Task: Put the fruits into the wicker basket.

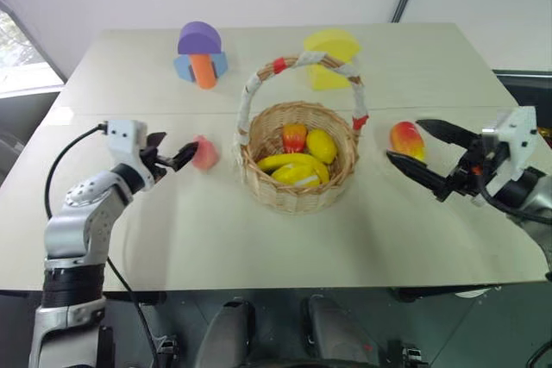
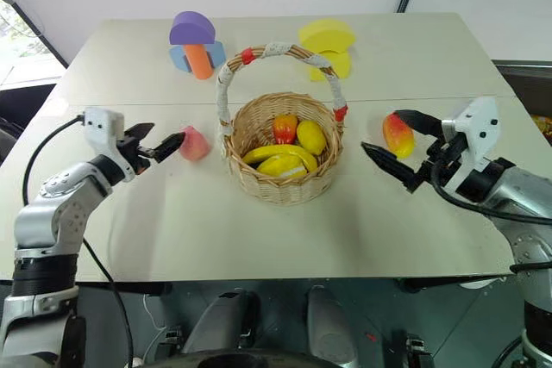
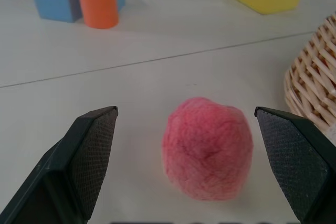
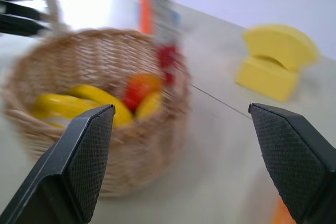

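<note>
While my left gripper (image 3: 184, 166) stands wide with the peach (image 3: 207, 153) dead ahead between its fingers, untouched, on the table beside the wicker basket (image 1: 297, 165), my right gripper (image 1: 421, 151), also wide, hovers near the mango (image 1: 407, 140).

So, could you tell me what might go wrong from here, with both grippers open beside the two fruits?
The peach lies loose between the left gripper fingers, close to the wicker basket; an off-centre close could roll it away.

The right gripper hovers near the mango, which could slip out when grasped.

The basket's tall handle could snag either arm.
</note>
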